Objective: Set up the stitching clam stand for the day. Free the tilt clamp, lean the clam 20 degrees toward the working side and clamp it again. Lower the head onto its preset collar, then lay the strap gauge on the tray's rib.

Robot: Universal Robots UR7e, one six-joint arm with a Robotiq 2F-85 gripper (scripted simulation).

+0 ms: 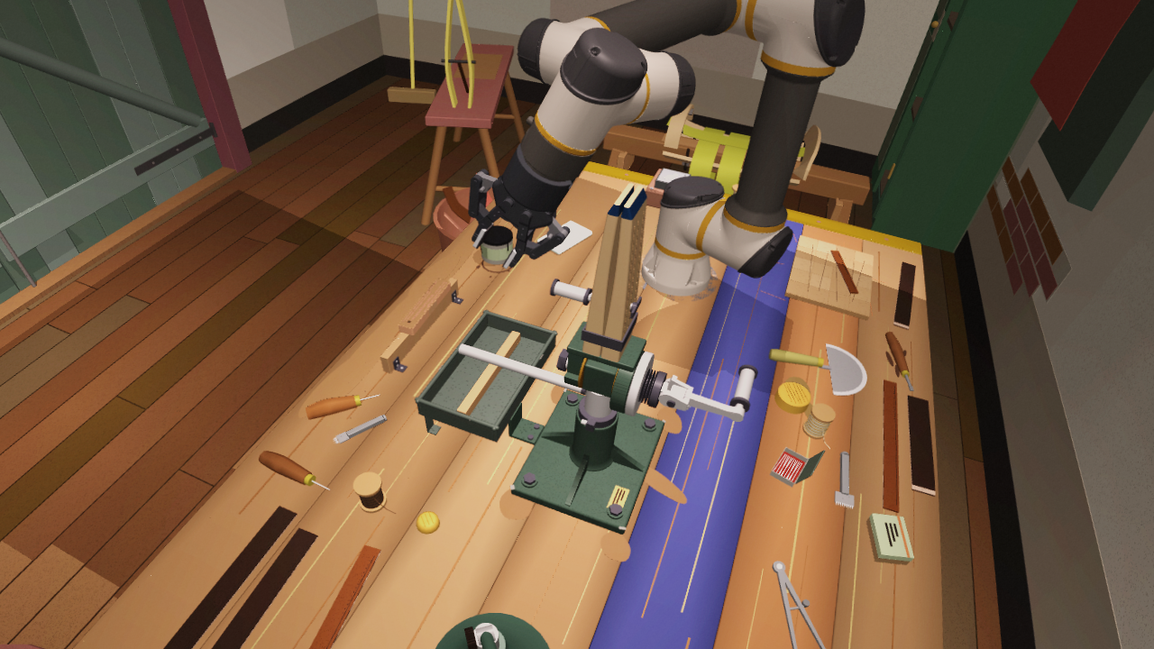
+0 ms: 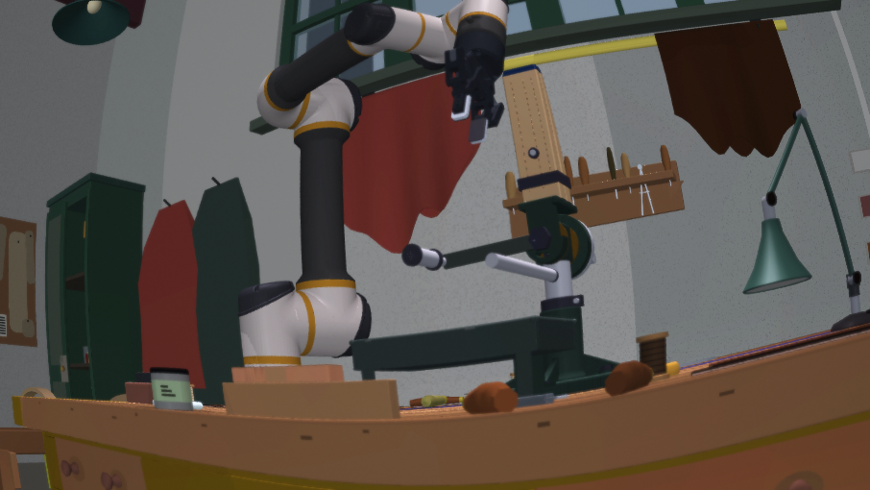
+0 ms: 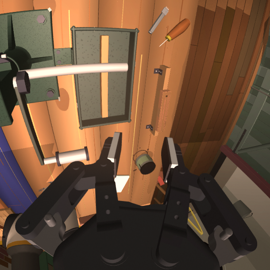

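Note:
The stitching clam [image 1: 617, 270] [image 2: 539, 137], a tall wooden jaw pair, stands on its green stand [image 1: 593, 440] at mid-bench, about upright. A dark clamp lever with a white grip [image 1: 571, 291] [image 3: 66, 156] and a long white handle [image 1: 516, 367] [image 3: 75, 69] stick out from the head. The green tray [image 1: 488, 371] [image 3: 104, 75] holds a pale wooden rib along its middle. The strap gauge [image 1: 424, 316] [image 3: 161, 100] lies on the bench left of the tray. My gripper [image 1: 515, 236] [image 2: 475, 115] [image 3: 141, 153] hangs high up, left of the clam's top, open and empty.
The bench's left edge [image 1: 339, 339] runs just past the strap gauge, with floor beyond. A small jar [image 1: 496, 244] [image 3: 144, 163] sits below my fingers. Awls [image 1: 331, 406], a thread spool [image 1: 369, 489] and leather strips [image 1: 242, 577] lie on the near bench.

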